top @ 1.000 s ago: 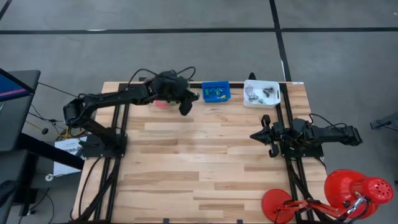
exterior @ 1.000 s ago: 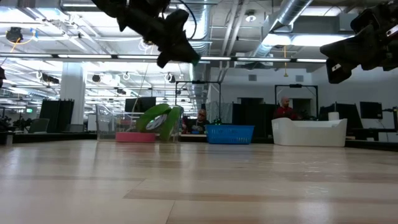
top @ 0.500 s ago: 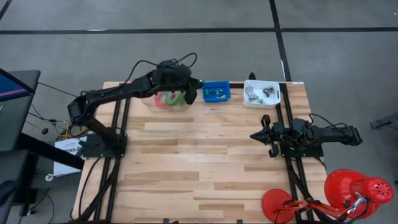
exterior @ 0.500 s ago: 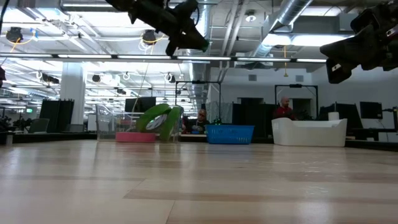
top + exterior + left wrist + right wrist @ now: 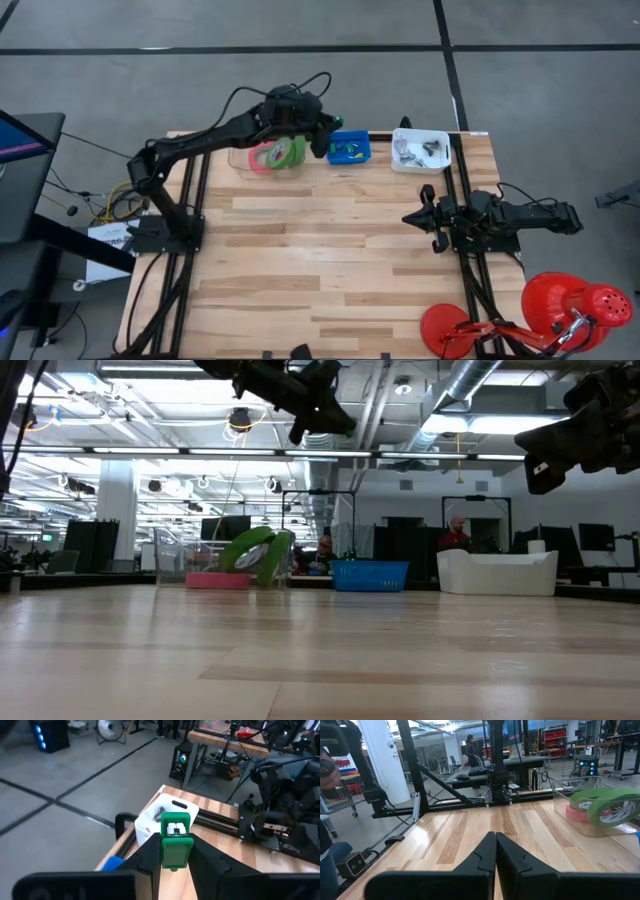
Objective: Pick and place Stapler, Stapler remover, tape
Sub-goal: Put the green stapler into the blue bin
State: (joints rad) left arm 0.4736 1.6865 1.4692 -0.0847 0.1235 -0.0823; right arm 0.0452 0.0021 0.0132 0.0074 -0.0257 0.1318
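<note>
Left gripper (image 5: 174,865) is up in the air over the far edge of the table, fingers (image 5: 150,857) clamped on a small green stapler (image 5: 175,840). In the high view it sits at about 12 o'clock from table centre, just above the far-left corner of the blue bin (image 5: 348,148). Low view has it well above the tabletop (image 5: 320,660).

Tape rolls (image 5: 278,154) are in the clear container (image 5: 240,158) at about 11 o'clock: two green ones leaning upright, one pink-red lying flat beneath. Same stack shows in the right wrist view (image 5: 605,806).

White bin (image 5: 420,149) at about 1 o'clock holds dark metal pieces; can't tell what they are. In the left wrist view the white bin (image 5: 150,820) lies straight ahead past the stapler.

Right gripper (image 5: 495,851) waits at about 3 o'clock near the right table edge, raised, fingers pressed together with nothing between them.

A person in red (image 5: 457,536) stands in the room behind the table.
</note>
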